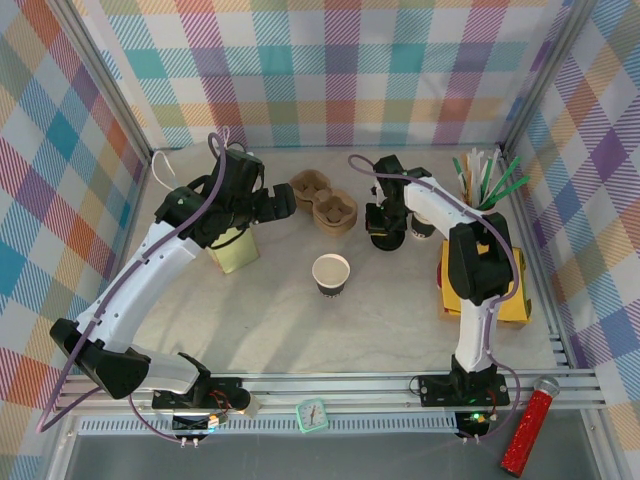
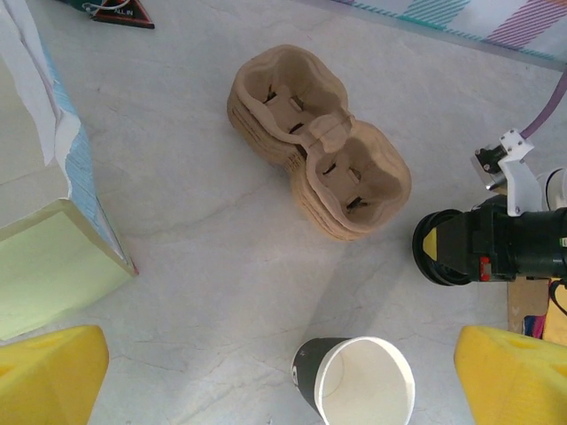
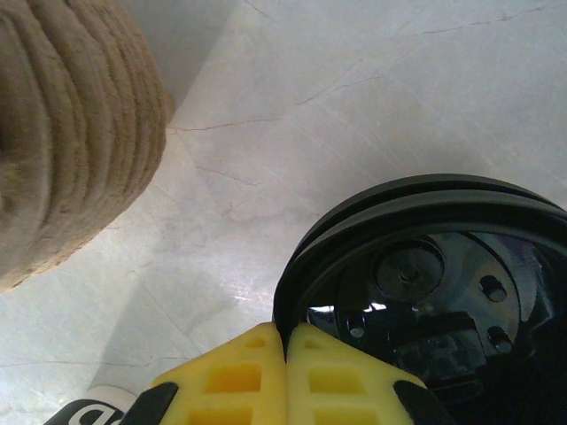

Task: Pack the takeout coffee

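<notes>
The takeout coffee's paper cup (image 1: 331, 273) stands lidless in the middle of the table, dark-walled with a cream rim and nothing in it. In the left wrist view this cup (image 2: 359, 385) sits low between my fingers. My left gripper (image 1: 282, 204) (image 2: 283, 376) hangs open above the table, beside the yellow-green paper bag (image 1: 234, 250) (image 2: 44, 266). My right gripper (image 1: 385, 232) (image 3: 285, 354) is shut on the rim of a round black lid (image 3: 425, 266) (image 2: 440, 248), right of the cup carriers.
A stack of brown pulp cup carriers (image 1: 325, 200) (image 2: 319, 168) lies at the back centre. A cup of green and white sticks (image 1: 482, 180) stands back right, with a yellow box (image 1: 510, 292) in front of it. Checked walls close in three sides.
</notes>
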Tool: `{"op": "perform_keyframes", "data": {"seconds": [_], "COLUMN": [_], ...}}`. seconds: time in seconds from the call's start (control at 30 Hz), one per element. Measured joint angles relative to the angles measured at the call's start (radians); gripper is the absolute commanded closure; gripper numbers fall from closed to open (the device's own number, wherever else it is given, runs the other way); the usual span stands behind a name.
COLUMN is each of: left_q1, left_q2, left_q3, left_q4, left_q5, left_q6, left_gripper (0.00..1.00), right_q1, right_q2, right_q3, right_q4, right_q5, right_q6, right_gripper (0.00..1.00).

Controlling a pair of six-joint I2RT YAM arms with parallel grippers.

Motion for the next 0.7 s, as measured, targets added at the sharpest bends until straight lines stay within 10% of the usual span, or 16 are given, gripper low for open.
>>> {"op": "perform_keyframes", "data": {"seconds": [0.7], "left_q1": [0.0], "left_q2": [0.0], "left_q3": [-0.008], "left_q4": [0.0], "left_q5": [0.0], "left_q6": [0.0], "left_gripper": [0.0], "right_q1": [0.047], "right_q2": [0.035], "right_q3": [0.047], "right_q4": [-0.06], "right_q5": [0.049], "right_q6": [-0.012], "right_gripper": [0.97]}}
